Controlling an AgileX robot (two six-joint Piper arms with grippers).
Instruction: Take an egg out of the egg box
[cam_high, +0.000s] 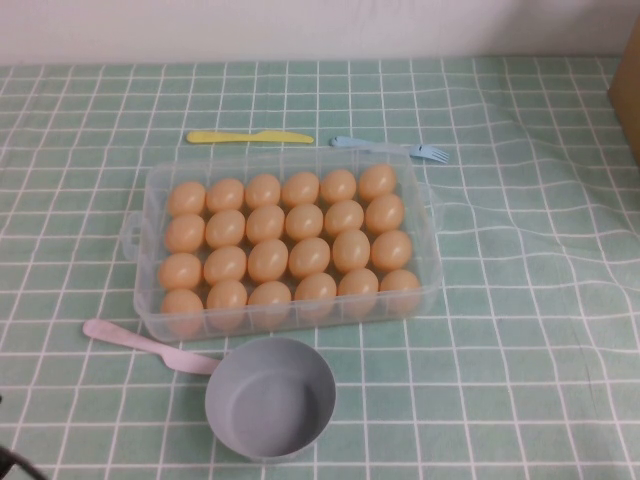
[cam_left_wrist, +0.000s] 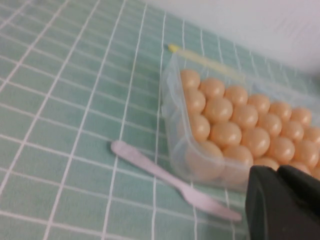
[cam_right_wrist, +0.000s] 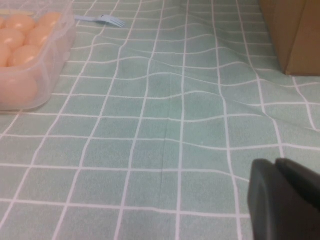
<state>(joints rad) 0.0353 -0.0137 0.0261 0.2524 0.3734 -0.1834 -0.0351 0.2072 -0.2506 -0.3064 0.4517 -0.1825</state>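
The clear plastic egg box (cam_high: 140, 240) sits mid-table, every cup filled with orange-tan eggs (cam_high: 268, 259). Neither gripper's fingers show in the high view. In the left wrist view my left gripper (cam_left_wrist: 276, 172) is shut and empty, above the cloth just off the near-left corner of the egg box (cam_left_wrist: 172, 110), whose eggs (cam_left_wrist: 218, 109) show beyond it. In the right wrist view my right gripper (cam_right_wrist: 276, 162) is shut and empty over bare cloth, well to the right of the egg box (cam_right_wrist: 55, 55).
A grey-blue bowl (cam_high: 270, 397) stands just in front of the box, with a pink knife (cam_high: 150, 345) to its left. A yellow knife (cam_high: 248, 137) and a blue fork (cam_high: 390, 147) lie behind the box. A cardboard box (cam_high: 628, 90) stands far right; the cloth is wrinkled there.
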